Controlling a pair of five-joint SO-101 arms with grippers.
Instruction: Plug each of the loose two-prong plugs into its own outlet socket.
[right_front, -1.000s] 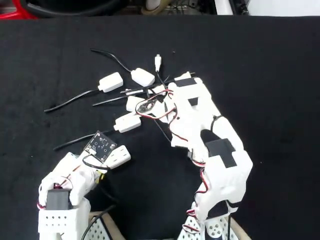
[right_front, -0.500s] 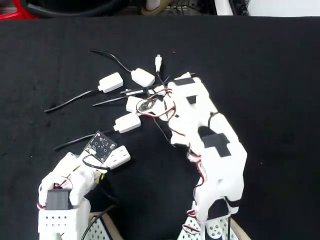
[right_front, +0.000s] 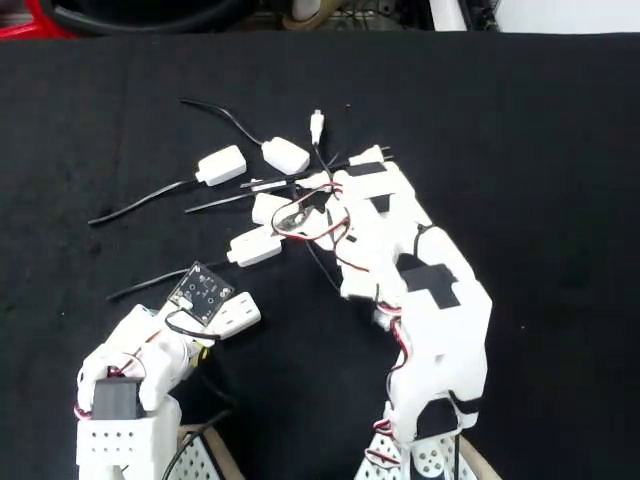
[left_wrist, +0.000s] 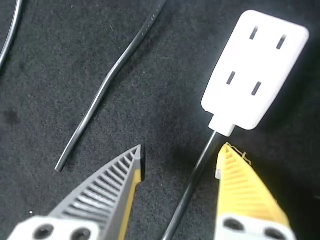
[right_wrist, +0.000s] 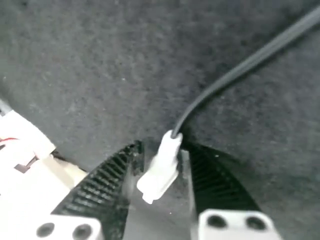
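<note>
The right gripper (right_wrist: 160, 150) is closing on one small white plug (right_wrist: 159, 172) between its two black ribbed fingers; the plug's black cable (right_wrist: 240, 65) is running away from it over the black table (right_wrist: 100, 60). In the high view the right arm (right_front: 430, 300) is stretching into the tangle near the table's middle, its front end sitting just beside one white block (right_front: 266, 207).

The left gripper (left_wrist: 182, 150) is standing released, its grey finger (left_wrist: 107, 200) and yellow finger (left_wrist: 245, 195) well apart; one outlet block (left_wrist: 255, 65) is lying flat just ahead of them, showing four slots in two pairs; its cord (left_wrist: 192, 185) is passing ungripped between the fingers, close by the yellow one; one loose cable end (left_wrist: 107, 87) is lying beside it.

From above, five larger white blocks are showing: the four-slot one by the left arm (right_front: 130, 390), the one beside the right arm, a middle block (right_front: 255, 246), an upper-left block (right_front: 222, 165) and an upper block (right_front: 286, 155); whether these other four are sockets I cannot tell. Two other small plugs are lying loose: a far plug (right_front: 316, 122) beyond the tangle, and a pronged plug (right_front: 368, 155) just beside the right arm.
</note>
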